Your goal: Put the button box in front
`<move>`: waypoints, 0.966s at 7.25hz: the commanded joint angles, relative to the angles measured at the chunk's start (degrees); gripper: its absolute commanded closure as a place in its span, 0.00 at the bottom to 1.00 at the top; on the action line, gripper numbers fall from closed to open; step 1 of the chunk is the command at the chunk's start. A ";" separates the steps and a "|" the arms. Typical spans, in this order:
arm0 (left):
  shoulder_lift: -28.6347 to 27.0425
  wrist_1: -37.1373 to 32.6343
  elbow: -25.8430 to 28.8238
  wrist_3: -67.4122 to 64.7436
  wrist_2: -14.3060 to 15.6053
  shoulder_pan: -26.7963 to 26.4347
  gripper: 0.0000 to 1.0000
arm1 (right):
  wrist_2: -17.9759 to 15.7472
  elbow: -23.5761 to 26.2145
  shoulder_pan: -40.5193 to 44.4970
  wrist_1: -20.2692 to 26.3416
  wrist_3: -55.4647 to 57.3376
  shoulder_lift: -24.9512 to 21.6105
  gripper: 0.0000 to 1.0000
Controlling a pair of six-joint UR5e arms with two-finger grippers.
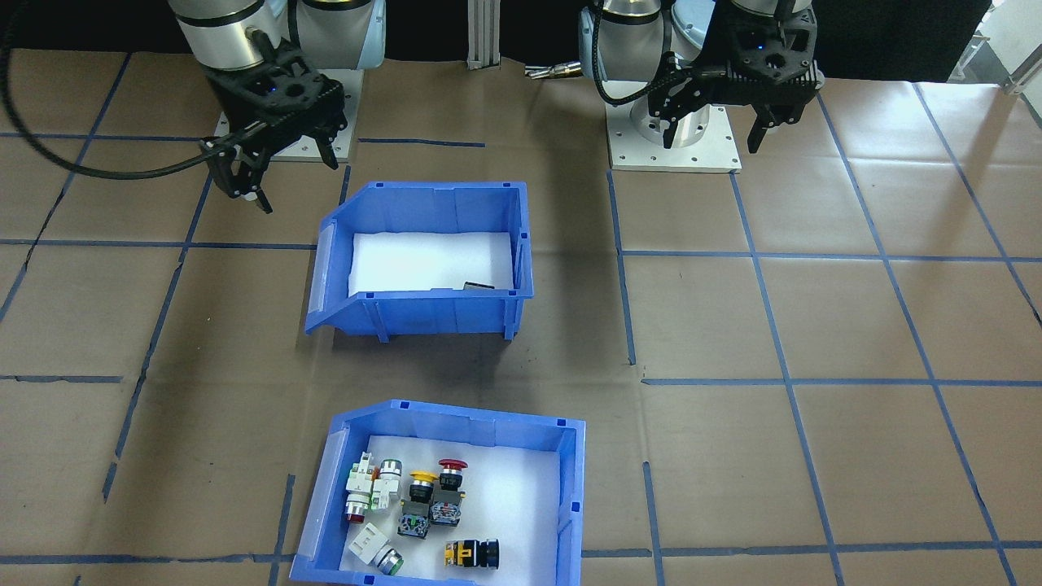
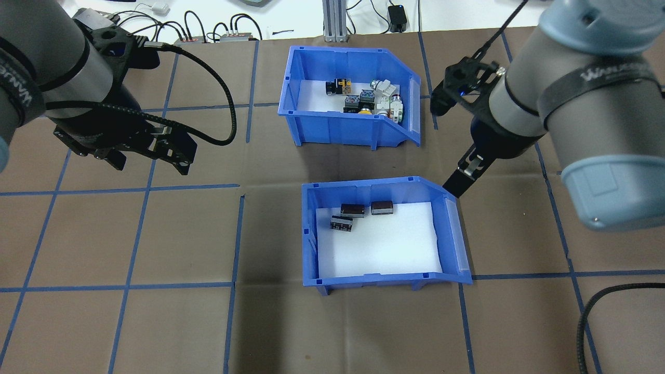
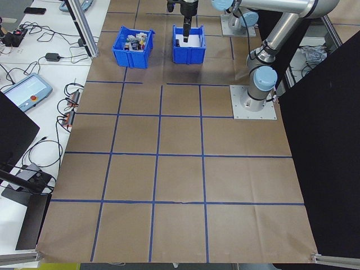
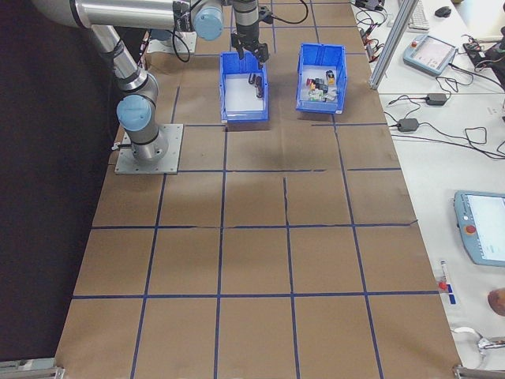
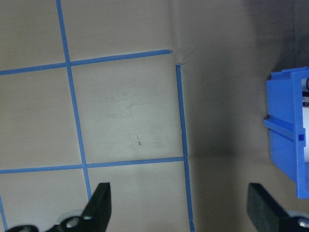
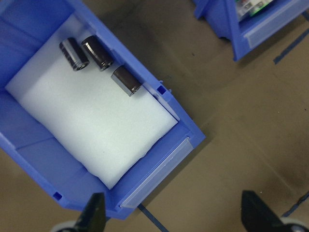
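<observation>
The button box (image 2: 340,127) is a blue bin with a white liner holding red, yellow, white and black push-button switches (image 1: 423,505). It stands on the far side of the table from me, also seen in the front-facing view (image 1: 570,480) and in the left-side view (image 3: 134,53). Its corner shows in the right wrist view (image 6: 227,21). My right gripper (image 2: 448,143) hangs open beside the sloped end of the nearer bin, apart from both bins. My left gripper (image 2: 149,166) is open over bare table to the left, holding nothing.
A matching blue bin (image 2: 311,234) with three black cylindrical parts (image 6: 99,58) sits between me and the button box. Its wall shows in the left wrist view (image 5: 285,135). Brown table with blue tape grid (image 2: 156,234); cables and devices lie past the far edge (image 2: 208,31).
</observation>
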 commanded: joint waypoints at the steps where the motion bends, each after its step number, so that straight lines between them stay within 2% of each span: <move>1: 0.11 -0.18 0.00 -0.08 0.01 0.08 0.00 | 1.73 -5.72 -2.69 -0.26 24.78 5.16 0.00; 2: 0.03 0.08 0.00 -0.42 -0.08 0.00 0.00 | -0.63 -9.67 -2.69 1.04 30.20 8.93 0.00; 3: 0.03 0.00 -0.09 -0.52 -0.08 0.00 0.00 | -3.53 -13.36 -2.60 6.28 32.34 11.58 0.00; 4: 0.03 -0.01 -0.09 -0.52 -0.08 0.00 0.00 | -3.90 -15.23 -2.60 10.07 37.33 13.17 0.00; 5: 0.03 -0.01 -0.09 -0.52 0.01 0.00 0.00 | -3.73 -15.07 -2.60 10.89 42.51 13.10 0.00; 7: 0.03 0.08 -0.09 -0.52 -0.08 0.00 0.00 | -3.73 -14.98 -2.60 11.77 42.91 12.57 0.00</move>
